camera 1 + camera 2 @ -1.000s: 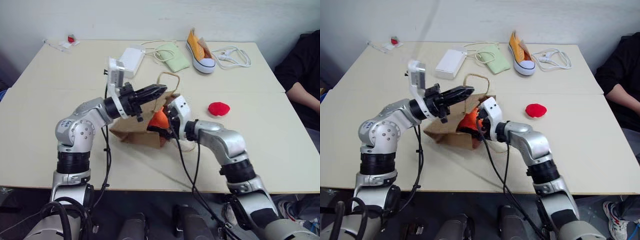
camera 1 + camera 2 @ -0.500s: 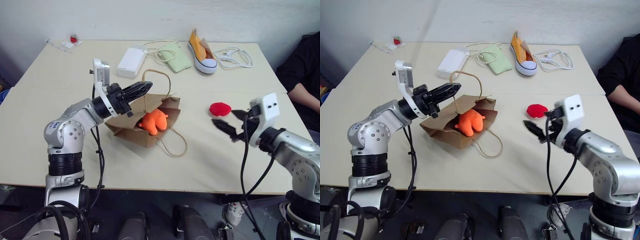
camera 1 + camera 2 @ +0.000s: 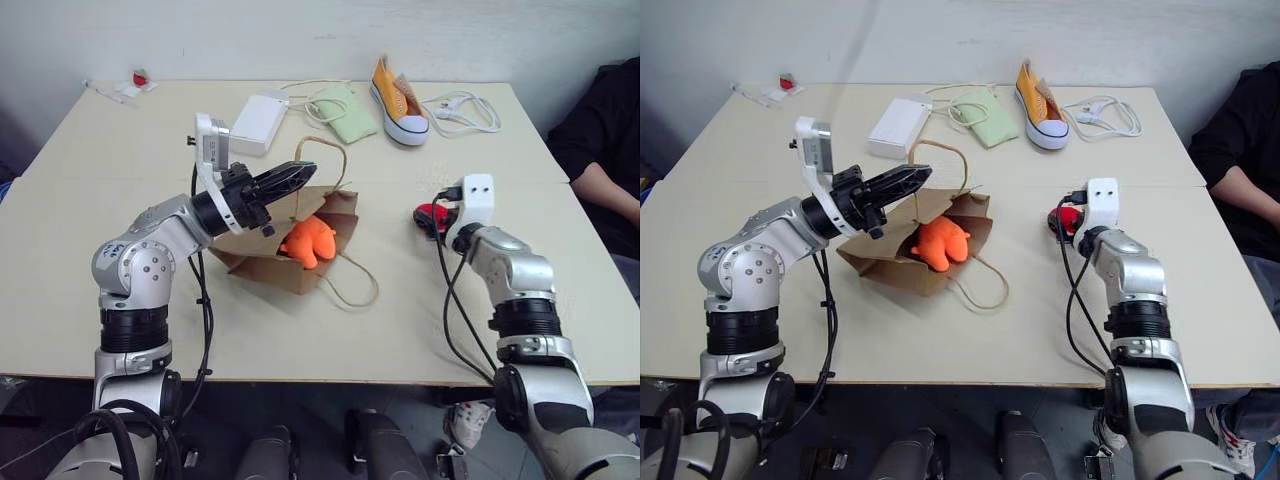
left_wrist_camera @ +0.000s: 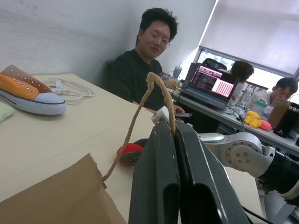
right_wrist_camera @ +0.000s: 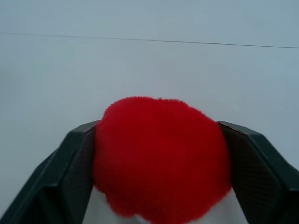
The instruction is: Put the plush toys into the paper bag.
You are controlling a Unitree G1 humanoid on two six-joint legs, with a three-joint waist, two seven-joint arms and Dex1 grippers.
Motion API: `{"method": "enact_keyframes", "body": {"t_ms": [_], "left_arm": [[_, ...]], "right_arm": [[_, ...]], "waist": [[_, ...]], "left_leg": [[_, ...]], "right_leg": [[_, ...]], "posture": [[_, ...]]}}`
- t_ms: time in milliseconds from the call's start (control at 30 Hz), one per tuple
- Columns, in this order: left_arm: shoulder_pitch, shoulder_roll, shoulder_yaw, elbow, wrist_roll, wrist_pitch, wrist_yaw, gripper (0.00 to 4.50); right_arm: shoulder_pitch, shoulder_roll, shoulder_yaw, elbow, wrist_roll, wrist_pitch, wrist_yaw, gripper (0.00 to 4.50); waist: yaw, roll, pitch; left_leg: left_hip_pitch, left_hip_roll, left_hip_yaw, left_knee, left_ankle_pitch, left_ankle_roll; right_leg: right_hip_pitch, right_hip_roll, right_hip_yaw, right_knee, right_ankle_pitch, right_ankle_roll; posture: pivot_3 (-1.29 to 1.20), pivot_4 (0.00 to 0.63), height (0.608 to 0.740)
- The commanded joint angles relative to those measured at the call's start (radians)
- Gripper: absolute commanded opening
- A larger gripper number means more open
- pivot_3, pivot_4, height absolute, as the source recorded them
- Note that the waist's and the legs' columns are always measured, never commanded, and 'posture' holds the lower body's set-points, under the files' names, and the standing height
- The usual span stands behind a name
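Paper bag [image 3: 275, 262]: on its side on the counter [image 3: 120, 180], orange toy [image 3: 308, 240] in its mouth. Left end effector [image 3: 298, 178]: clamped on the bag's handle [image 4: 156, 91]. Right end effector [image 5: 159, 177]: right of the bag, fingers [image 5: 70, 172] apart, flanking and touching the red toy [image 5: 159, 163].

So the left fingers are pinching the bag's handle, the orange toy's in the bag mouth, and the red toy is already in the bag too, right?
Not quite. The red toy is not in the paper bag; it lies on the table to the bag's right, between the right gripper's fingers, as the right wrist view shows. The rest holds: the left gripper pinches the cord handle, and the orange toy sits in the bag's mouth.
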Motion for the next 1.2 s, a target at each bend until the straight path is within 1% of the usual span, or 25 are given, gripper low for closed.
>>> {"method": "enact_keyframes", "body": {"t_ms": [33,100,133,167,233,300,333,433,533,633,700,767,833,1000,1100,1167,1200], "left_arm": [[-0.005,0.011,0.015,-0.051,-0.027,-0.001,0.007,0.0],[0.003,0.017,0.011,-0.06,-0.025,0.003,0.008,0.0],[0.009,0.021,0.006,-0.067,-0.024,0.004,0.005,0.0],[0.014,0.024,0.003,-0.071,-0.024,0.004,0.004,0.0],[0.021,0.03,0.0,-0.082,-0.031,0.013,0.001,0.0],[0.021,0.033,-0.005,-0.09,-0.04,0.021,-0.004,0.0],[0.018,0.033,-0.011,-0.091,-0.042,0.023,-0.009,0.0],[0.014,0.034,-0.034,-0.094,-0.038,0.022,-0.027,0.0],[0.015,0.037,-0.044,-0.09,-0.034,0.015,-0.036,0.0],[0.022,0.042,-0.049,-0.104,-0.053,0.026,-0.053,0.0],[0.03,0.051,-0.049,-0.116,-0.059,0.028,-0.064,0.0],[0.034,0.053,-0.05,-0.115,-0.052,0.02,-0.066,0.0],[0.035,0.05,-0.05,-0.11,-0.047,0.011,-0.063,0.0],[0.033,0.034,-0.056,-0.085,-0.027,-0.022,-0.054,0.0],[0.032,0.025,-0.059,-0.073,-0.017,-0.039,-0.051,0.0],[0.03,0.02,-0.058,-0.069,-0.013,-0.046,-0.048,0.0],[0.027,0.019,-0.057,-0.064,-0.011,-0.049,-0.048,0.0]], "right_arm": [[0.014,0.008,-0.006,-0.064,0.013,-0.022,0.019,2.53],[0.069,-0.016,0.039,-0.174,0.015,-0.035,0.1,1.86],[0.108,-0.027,0.052,-0.261,0.038,-0.01,0.143,1.53],[0.141,-0.034,0.057,-0.338,0.063,0.022,0.175,1.22],[0.21,-0.055,0.073,-0.551,0.173,0.152,0.254,0.62],[0.242,-0.047,0.091,-0.704,0.272,0.272,0.286,0.2],[0.24,-0.027,0.109,-0.754,0.31,0.323,0.284,0.12],[0.209,0.036,0.169,-0.801,0.341,0.386,0.262,0.11],[0.194,0.056,0.186,-0.795,0.341,0.4,0.247,0.11],[0.054,0.149,0.294,-0.547,0.213,0.28,0.21,0.11],[-0.019,0.209,0.272,-0.426,0.203,0.244,0.196,0.11],[-0.056,0.251,0.247,-0.378,0.225,0.251,0.204,0.11],[-0.07,0.271,0.259,-0.357,0.226,0.264,0.219,0.11],[-0.058,0.308,0.341,-0.321,0.202,0.272,0.284,0.11],[-0.041,0.31,0.389,-0.306,0.172,0.254,0.315,0.11],[-0.036,0.311,0.397,-0.293,0.16,0.245,0.322,0.11],[-0.031,0.31,0.397,-0.286,0.156,0.245,0.324,0.46]], "waist": [[-0.001,0.0,0.0],[0.0,0.0,0.0],[0.0,0.0,0.0],[0.0,0.0,0.0],[0.002,0.001,0.001],[0.003,0.002,0.001],[0.0,0.002,0.001],[-0.002,0.002,0.001],[0.005,0.002,0.001],[0.001,0.002,0.001],[-0.005,0.002,0.001],[-0.004,0.002,0.001],[-0.001,0.002,0.001],[-0.003,0.002,0.001],[-0.004,0.002,0.001],[-0.004,0.002,0.001],[-0.003,0.002,0.001]], "left_leg": [[0.0,0.0,0.0,0.0,0.0,0.0],[0.0,0.0,0.0,0.0,0.0,0.0],[0.0,0.0,0.0,0.0,0.0,0.0],[0.0,0.001,0.0,-0.001,0.0,0.0],[0.0,0.001,0.0,-0.001,0.0,0.0],[-0.001,0.001,-0.001,-0.001,0.0,0.0],[-0.001,0.001,-0.001,0.0,0.0,0.0],[0.001,0.001,-0.001,0.0,0.0,-0.001],[0.001,0.001,-0.001,0.0,0.001,-0.002],[0.0,-0.001,-0.002,0.001,0.0,-0.001],[0.0,-0.002,-0.001,0.001,0.001,0.0],[0.0,-0.001,-0.002,-0.002,0.002,-0.002],[0.0,0.0,-0.004,-0.003,0.002,-0.002],[-0.001,-0.002,-0.005,-0.003,0.001,-0.002],[-0.001,-0.001,-0.005,-0.003,0.002,-0.002],[-0.001,-0.001,-0.005,-0.003,0.002,-0.002],[-0.001,-0.001,-0.005,-0.002,0.002,-0.002]], "right_leg": [[0.0,0.0,0.0,0.0,0.0,0.0],[0.0,0.0,0.0,0.001,0.0,0.0],[0.0,0.0,0.0,0.0,0.0,0.0],[0.0,0.0,0.0,0.0,0.0,0.0],[0.0,0.0,0.0,0.0,0.0,0.0],[0.0,0.0,0.0,0.0,0.0,0.0],[0.0,0.0,0.0,0.0,0.0,0.0],[0.0,0.0,0.0,0.002,0.0,0.0],[0.0,0.0,0.0,0.002,0.0,0.0],[0.0,-0.001,0.0,0.001,0.0,0.0],[0.0,-0.001,0.0,0.002,0.0,0.0],[-0.002,-0.001,-0.001,0.002,-0.001,-0.001],[-0.003,-0.001,-0.003,0.003,-0.001,-0.002],[-0.002,-0.002,-0.003,0.003,-0.001,-0.002],[-0.002,-0.001,-0.003,0.003,-0.001,-0.002],[-0.002,-0.001,-0.003,0.003,-0.001,-0.002],[-0.002,-0.001,-0.003,0.003,-0.001,-0.002]], "posture": [[0.0,0.15,0.74],[0.0,0.15,0.74],[0.0,0.15,0.74],[0.0,0.15,0.74],[0.0,0.15,0.74],[0.0,0.15,0.74],[0.0,0.15,0.74],[0.0,0.15,0.74],[0.0,0.15,0.74],[0.0,0.15,0.74],[0.0,0.15,0.74],[0.0,0.15,0.74],[0.0,0.15,0.74],[0.0,0.15,0.74],[0.0,0.15,0.74],[0.0,0.15,0.74],[0.0,0.15,0.74]]}}
